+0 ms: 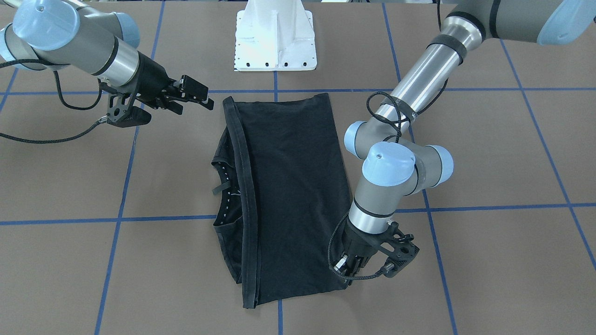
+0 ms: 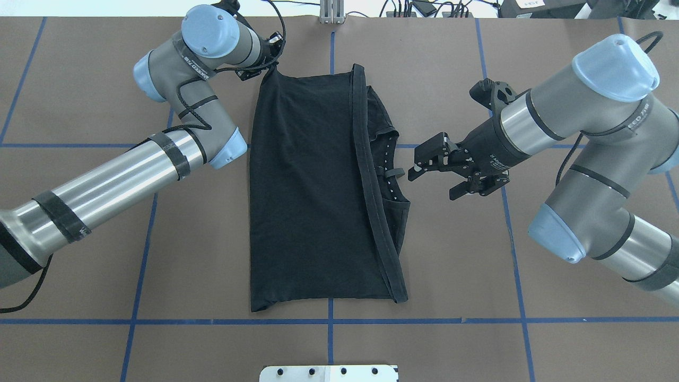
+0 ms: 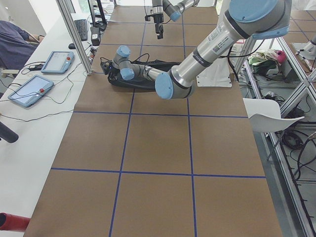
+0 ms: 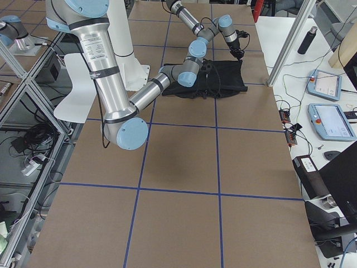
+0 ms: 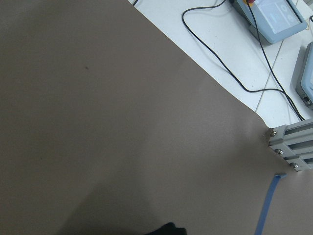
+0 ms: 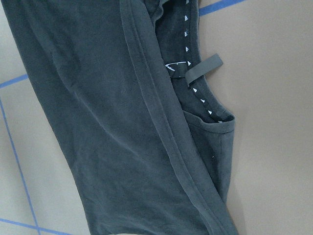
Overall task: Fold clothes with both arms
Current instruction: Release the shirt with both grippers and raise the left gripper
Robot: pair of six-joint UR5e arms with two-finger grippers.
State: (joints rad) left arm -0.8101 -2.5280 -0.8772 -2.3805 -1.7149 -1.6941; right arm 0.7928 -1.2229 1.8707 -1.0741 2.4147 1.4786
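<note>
The black T-shirt [image 1: 293,186] lies folded flat at the table's middle, plain side up, also in the overhead view [image 2: 307,201]. Its hem band lies along the collar side, and the collar and label tag show in the right wrist view [image 6: 205,66]. My left gripper [image 1: 347,275] points down at the shirt's corner on the operators' side; that corner is drawn to a point at the gripper [image 2: 263,68], so it looks shut on it, with the fingers mostly hidden. My right gripper [image 2: 435,172] is open and empty, beside the collar and apart from the shirt [image 1: 194,106].
The white pedestal [image 1: 274,42] stands at the robot's side of the table. Blue tape lines [image 2: 329,321] cross the brown table cover. A frame post [image 5: 293,142] and control tablets [image 3: 57,61] stand along the operators' side. A person [image 3: 15,44] sits there.
</note>
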